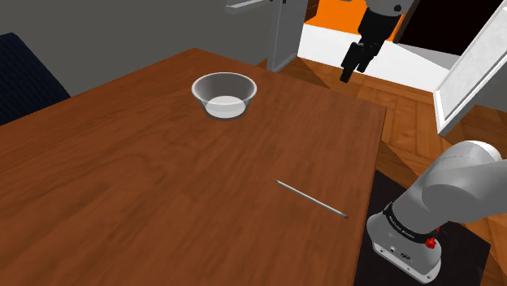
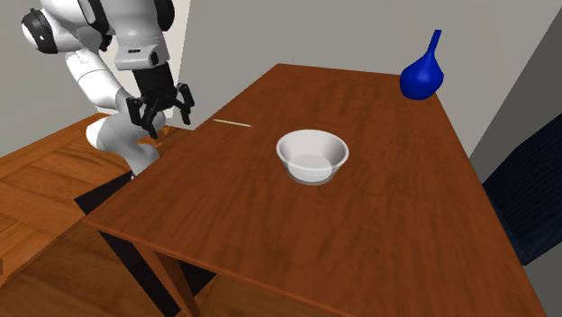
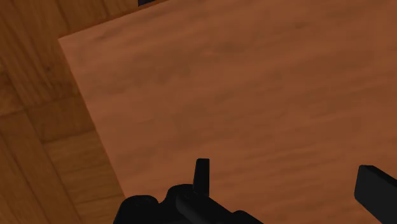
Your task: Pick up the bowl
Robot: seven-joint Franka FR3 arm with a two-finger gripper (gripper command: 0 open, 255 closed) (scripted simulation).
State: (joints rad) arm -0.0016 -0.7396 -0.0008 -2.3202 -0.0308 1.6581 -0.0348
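Observation:
A pale grey, empty bowl (image 1: 224, 96) (image 2: 312, 155) stands upright on the brown wooden table (image 1: 154, 187) (image 2: 360, 243), toward the far side in the shoulder view. My black gripper (image 1: 349, 73) (image 2: 162, 118) hangs in the air over the table's corner nearest the arm, well apart from the bowl. In the wrist view the gripper (image 3: 289, 184) is open: its fingers stand wide apart over the bare tabletop (image 3: 254, 83) near that corner, with nothing between them.
A thin stick (image 1: 311, 199) (image 2: 232, 122) lies near the table edge by the stand (image 1: 406, 248). A blue long-necked vase (image 2: 421, 76) stands at a far corner. A dark blue chair (image 1: 24, 77) (image 2: 531, 189) sits beside the table. Wooden floor (image 3: 38, 146) lies below.

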